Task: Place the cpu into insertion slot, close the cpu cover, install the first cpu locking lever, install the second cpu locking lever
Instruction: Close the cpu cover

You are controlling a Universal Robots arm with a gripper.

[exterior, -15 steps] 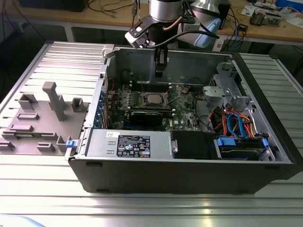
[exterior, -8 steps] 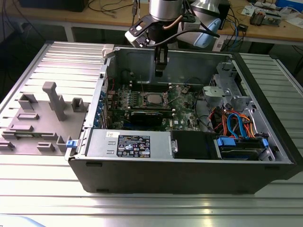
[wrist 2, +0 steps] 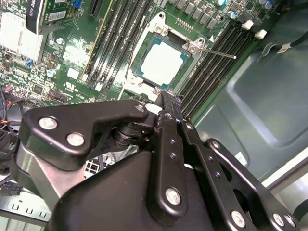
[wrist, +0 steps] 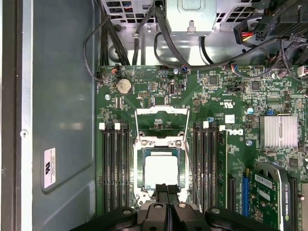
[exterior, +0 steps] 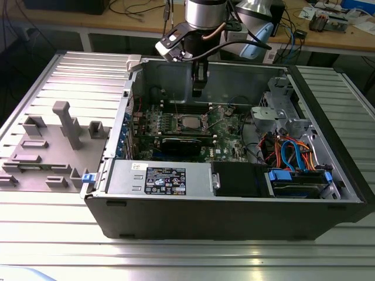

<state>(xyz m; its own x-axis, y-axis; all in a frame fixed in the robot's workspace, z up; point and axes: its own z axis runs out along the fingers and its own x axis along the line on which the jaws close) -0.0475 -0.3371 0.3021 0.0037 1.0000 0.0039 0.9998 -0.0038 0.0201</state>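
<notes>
The cpu [wrist: 161, 172] already lies seated in the slot [wrist: 140, 168], its cover [wrist: 161, 111] swung back to leave it clear, so the gripper [wrist: 166, 189] hangs above it, clenched on nothing.

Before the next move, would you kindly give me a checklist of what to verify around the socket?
1. cpu lying in the insertion slot: ok.
2. cpu cover closed over the chip: not ok, it is swung open off the slot.
3. Locking lever latched: not ok, its rod juts out free beside the slot.
4. Claw empty: ok, shut on nothing.
5. Gap between claw and cpu: ok; the tips hang clear above the slot in the exterior view.
</notes>
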